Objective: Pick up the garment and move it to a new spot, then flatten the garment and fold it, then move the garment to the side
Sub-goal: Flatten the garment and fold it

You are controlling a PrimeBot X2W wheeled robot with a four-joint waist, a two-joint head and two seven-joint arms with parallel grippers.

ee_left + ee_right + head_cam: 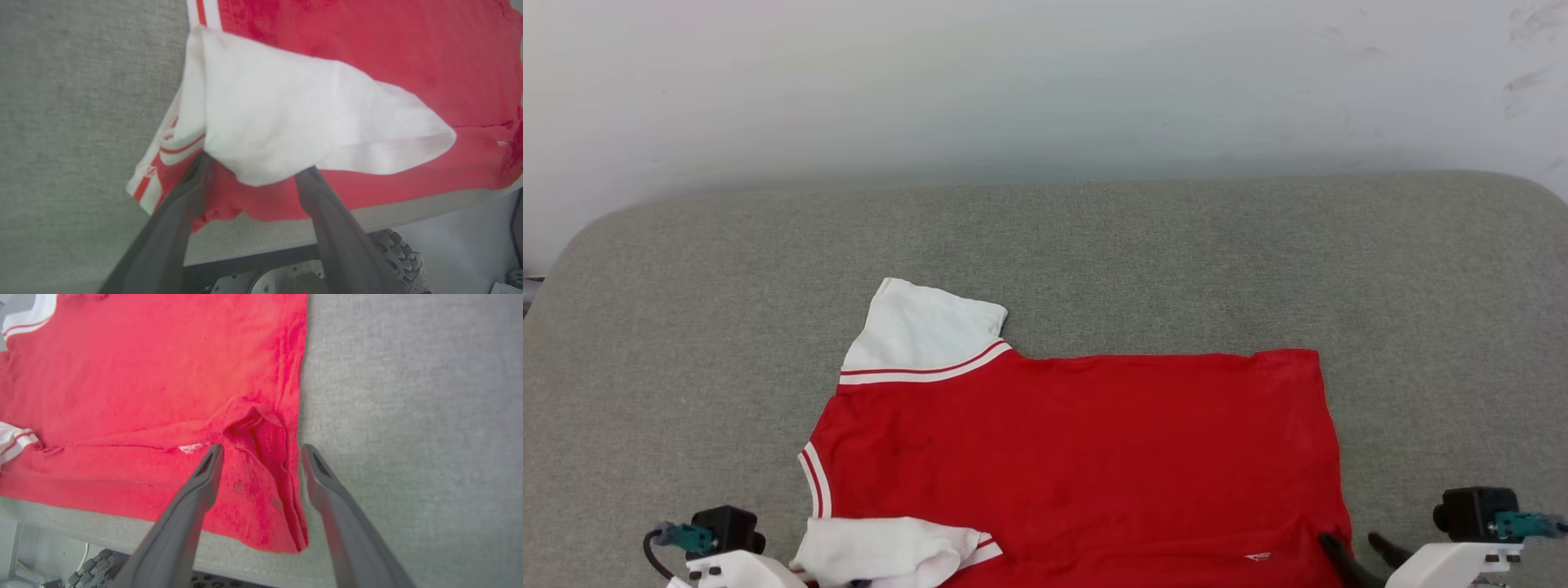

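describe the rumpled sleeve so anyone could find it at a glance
On the grey fabric-covered table lies a red T-shirt. The rumpled sleeve is the white one at the table's near edge, on the robot's left, bunched and folded onto the red body, whereas the far white sleeve lies flat.

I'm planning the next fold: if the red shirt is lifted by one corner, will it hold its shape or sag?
Likely floppy: the garment shows a soft pinched ridge near its hem corner, and its white sleeve lies doubled over itself. Probably light, being thin and flat. It may drag rather than slide on the textured grey surface.
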